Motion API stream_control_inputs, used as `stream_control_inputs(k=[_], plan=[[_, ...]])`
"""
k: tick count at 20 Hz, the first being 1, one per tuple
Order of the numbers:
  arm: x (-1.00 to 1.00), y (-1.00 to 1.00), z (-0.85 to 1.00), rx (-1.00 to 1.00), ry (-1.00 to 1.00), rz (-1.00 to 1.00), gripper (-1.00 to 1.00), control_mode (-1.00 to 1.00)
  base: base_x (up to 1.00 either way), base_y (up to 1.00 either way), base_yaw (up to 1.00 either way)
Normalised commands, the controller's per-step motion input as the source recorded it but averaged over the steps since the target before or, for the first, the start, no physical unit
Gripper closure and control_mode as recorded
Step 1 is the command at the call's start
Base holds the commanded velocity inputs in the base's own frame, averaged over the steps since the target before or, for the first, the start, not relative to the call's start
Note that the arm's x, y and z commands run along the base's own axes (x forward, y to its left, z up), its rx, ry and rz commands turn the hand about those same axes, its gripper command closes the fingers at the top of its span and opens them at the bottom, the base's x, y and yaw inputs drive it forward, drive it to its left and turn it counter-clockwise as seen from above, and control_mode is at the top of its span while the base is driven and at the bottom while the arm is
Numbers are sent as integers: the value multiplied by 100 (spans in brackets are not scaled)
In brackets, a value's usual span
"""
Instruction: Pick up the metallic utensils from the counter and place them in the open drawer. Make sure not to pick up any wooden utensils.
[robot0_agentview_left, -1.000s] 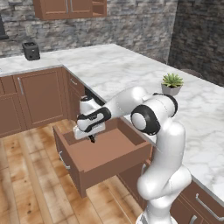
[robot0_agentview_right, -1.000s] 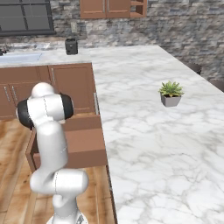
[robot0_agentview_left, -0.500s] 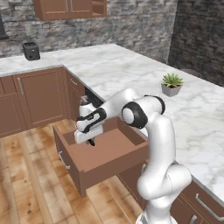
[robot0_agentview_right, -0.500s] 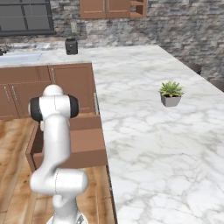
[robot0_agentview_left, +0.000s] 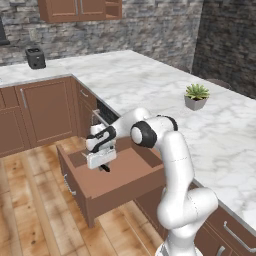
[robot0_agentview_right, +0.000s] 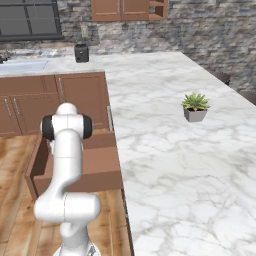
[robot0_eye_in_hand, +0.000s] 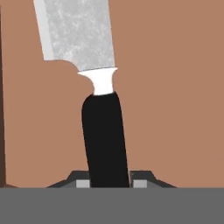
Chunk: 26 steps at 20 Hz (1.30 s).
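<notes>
Closest to the hand camera, one knife (robot0_eye_in_hand: 98, 87) lies between the two dark fingertips (robot0_eye_in_hand: 82, 183), which press against either side of its handle. The handle is smooth, rounded and black, a thick stubby cylinder that narrows slightly toward a white collar; beyond the collar a broad flat blade spreads out, silver with a mottled, speckled finish and a small curved notch at its heel. Behind the knife is the flat, even reddish-brown floor of the drawer (robot0_eye_in_hand: 175, 87), with a darker wall along the left edge of that view.

From the left base camera the gripper (robot0_agentview_left: 103, 166) hangs inside the one open drawer (robot0_agentview_left: 107, 192), near its back left corner, pointing down. The drawer is a shallow wooden box with plain reddish-brown walls and a slim silver bar handle on its front. The white, glossy arm bends over it from a dark elbow joint.

From the right base camera the drawer (robot0_agentview_right: 97, 170) juts out from the cabinet run below the edge of the counter (robot0_agentview_right: 165, 150), a wide white marble slab with soft grey veining on brown wooden cabinets. Well out on the counter stands one small potted plant (robot0_agentview_right: 195, 107), spiky green leaves in a grey square pot. At the far corner of the counter sits one small black toaster (robot0_agentview_right: 81, 52), boxy and dark, before a rough grey stone wall.
</notes>
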Motion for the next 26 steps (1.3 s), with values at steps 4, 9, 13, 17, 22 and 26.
stream_control_inputs(k=[4,9,13,17,22,26], plan=[[0,-1,-31,0,11,8,100,-100,0,0,0],[0,0,-20,-1,4,7,100,-100,0,0,0],[-22,-2,-6,0,0,15,100,-100,0,0,0],[-37,-2,0,0,-4,30,100,-100,0,0,0],[-4,-8,0,0,-3,31,100,-100,0,0,0],[16,-17,-23,2,0,18,100,-100,0,0,0]])
